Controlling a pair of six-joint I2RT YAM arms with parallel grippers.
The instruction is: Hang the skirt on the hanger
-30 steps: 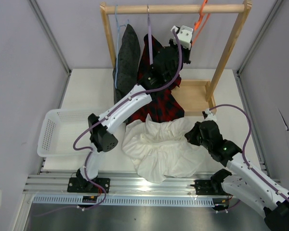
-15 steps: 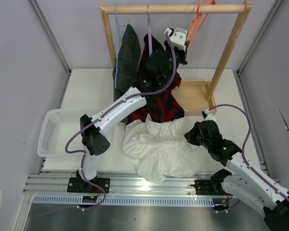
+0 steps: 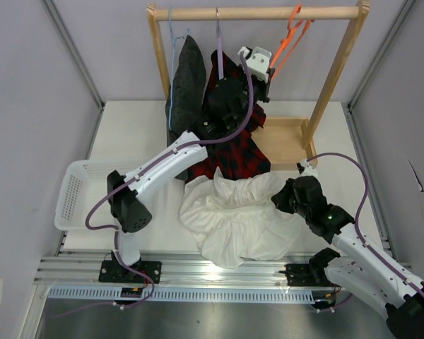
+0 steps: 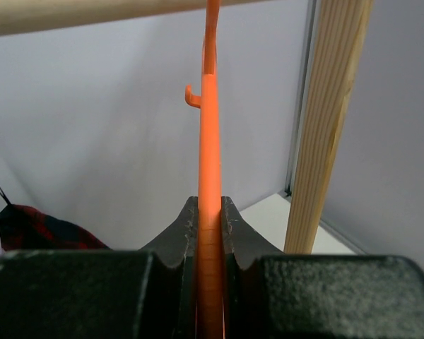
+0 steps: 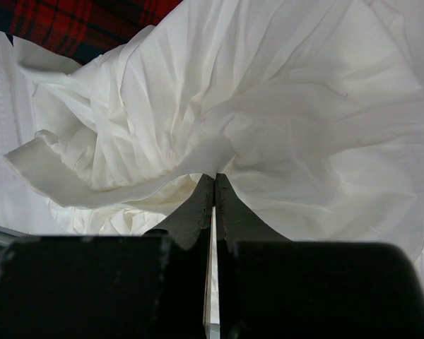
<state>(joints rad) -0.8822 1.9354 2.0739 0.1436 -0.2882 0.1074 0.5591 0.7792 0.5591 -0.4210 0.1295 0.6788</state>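
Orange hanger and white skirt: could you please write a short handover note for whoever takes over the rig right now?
Left claw: shut on the thin orange plastic hanger, whose hook is up at the wooden rail.
Right claw: shut on an edge of the white ruffled fabric skirt, which lies crumpled on the table.
Done: both things gripped.
Left: probably bring the hanger down off the rail, then get the skirt onto it.

White-and-black arms (image 3: 166,162) (purple cables (image 3: 250,81))
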